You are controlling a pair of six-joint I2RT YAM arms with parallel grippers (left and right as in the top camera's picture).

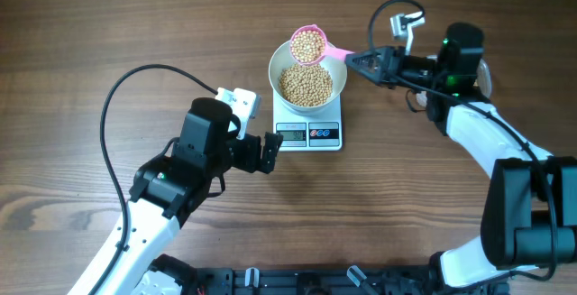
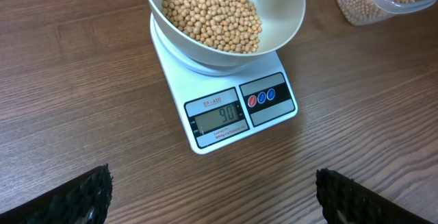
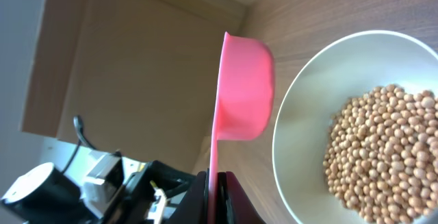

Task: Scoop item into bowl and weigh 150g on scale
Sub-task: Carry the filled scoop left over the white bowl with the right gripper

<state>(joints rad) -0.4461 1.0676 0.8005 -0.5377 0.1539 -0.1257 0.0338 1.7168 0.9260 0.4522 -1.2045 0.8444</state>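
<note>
On top of the scale (image 1: 308,134), the white bowl (image 1: 280,64) with a heap of tan beans (image 1: 306,85), over the bowl's far rim a pink scoop (image 1: 308,45) full of beans, its handle pinched in the closed right gripper (image 1: 357,59), just left of the scale's front the left gripper (image 1: 270,152), jaws spread wide and holding nothing, off the scale's right side a clear tub (image 2: 383,1) of beans.

Left arm (image 1: 171,182) bent, left end effector (image 1: 266,152) wide apart, right arm (image 1: 482,137) extended, right end effector (image 1: 362,59) pinched shut

Overhead looks down; close wrist views share bowl (image 2: 289,10).
</note>
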